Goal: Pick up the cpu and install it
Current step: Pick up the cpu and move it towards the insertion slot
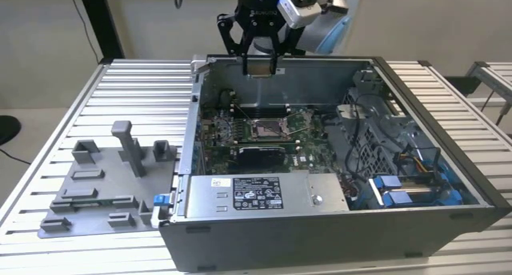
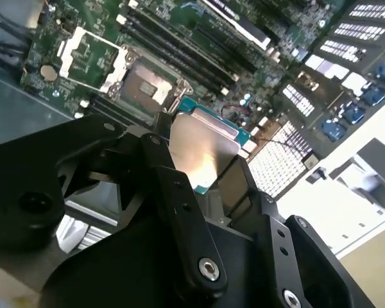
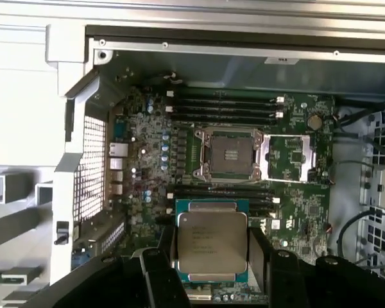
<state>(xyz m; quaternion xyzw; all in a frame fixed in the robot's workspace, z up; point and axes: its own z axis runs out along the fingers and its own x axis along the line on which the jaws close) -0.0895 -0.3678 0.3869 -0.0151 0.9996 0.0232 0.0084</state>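
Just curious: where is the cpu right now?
In the exterior view the cpu hangs in the pincer in front of the far wall of the case, clear of the open socket.

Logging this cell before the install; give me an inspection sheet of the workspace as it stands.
Surface: slatted metal table, carrying an open computer case.
Job's things: cpu held above the case; socket open and empty.
Clutter: grey parts tray at the exterior view's left.
Grippers: pincer shut on the cpu.
Cables: wires inside the case, exterior view's right.
Surroundings: pale wall.
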